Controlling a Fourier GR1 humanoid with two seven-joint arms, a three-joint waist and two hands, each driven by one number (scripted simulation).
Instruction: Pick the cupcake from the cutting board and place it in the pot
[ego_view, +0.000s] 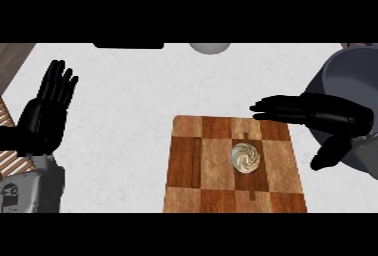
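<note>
I count one cupcake on one cutting board, my right hand above, flat-fingered, left hand with fingers spread, pot beyond.

White counter filling nearly the whole view, faintly mottled like pale stone, evenly lit with no hard shadows. Up in the far left corner, a strip of brown wood-grain surface runs along its edge. At the far edge, a flat black shape pokes in, and just right of it a rounded grey object, both cut off.
</note>
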